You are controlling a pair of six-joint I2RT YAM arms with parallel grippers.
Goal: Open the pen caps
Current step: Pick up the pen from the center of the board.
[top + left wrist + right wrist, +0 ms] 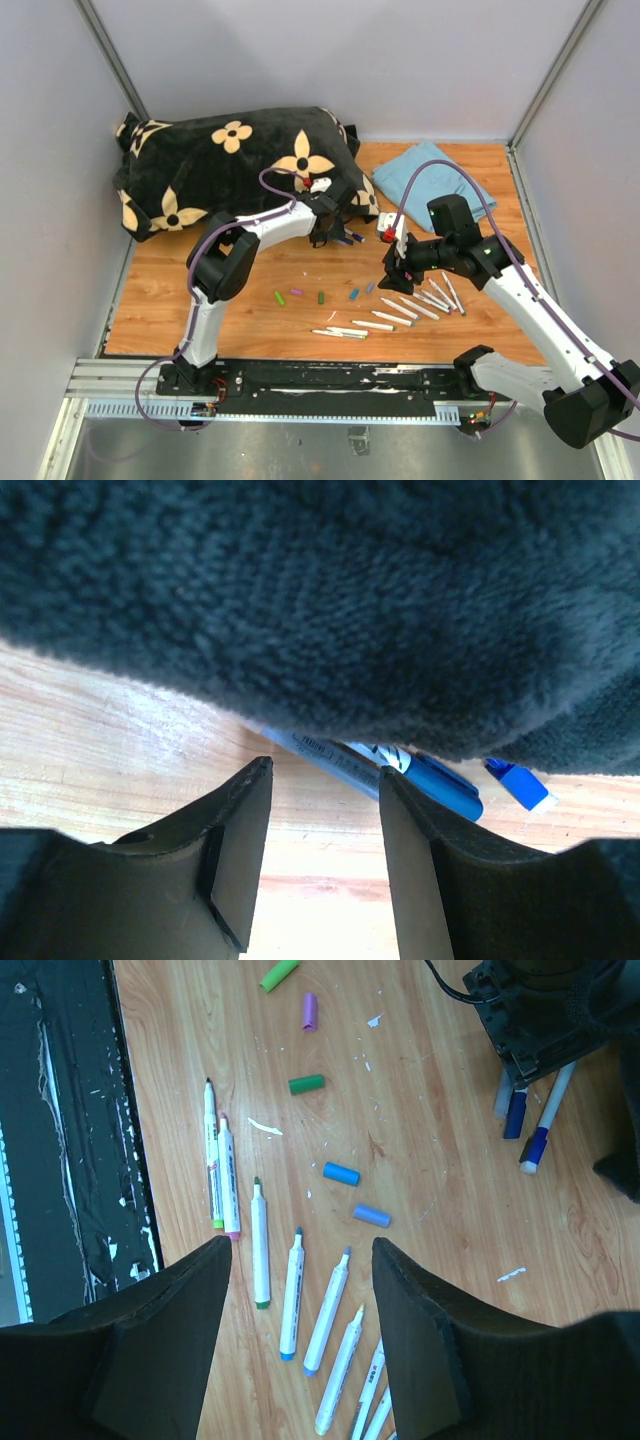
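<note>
Several loose pen caps lie on the wood: light green (280, 973), purple (310, 1010), dark green (307, 1084), blue (341, 1173) and lavender (371, 1215). In the top view they form a row (321, 297). My left gripper (323, 772) is open and empty at the pillow's edge (328, 235). Just beyond its fingertips lies a pen with its blue cap (440, 785) on, and a second blue cap (520, 785) shows to the right. My right gripper (302, 1245) hangs open and empty above several uncapped white pens (292, 1295), also seen from above (393, 272).
A black pillow with cream flowers (230, 160) lies at the back left and overhangs the capped pens. A folded blue cloth (430, 180) sits at the back right. The black base rail (330, 380) runs along the near edge. Grey walls enclose the table.
</note>
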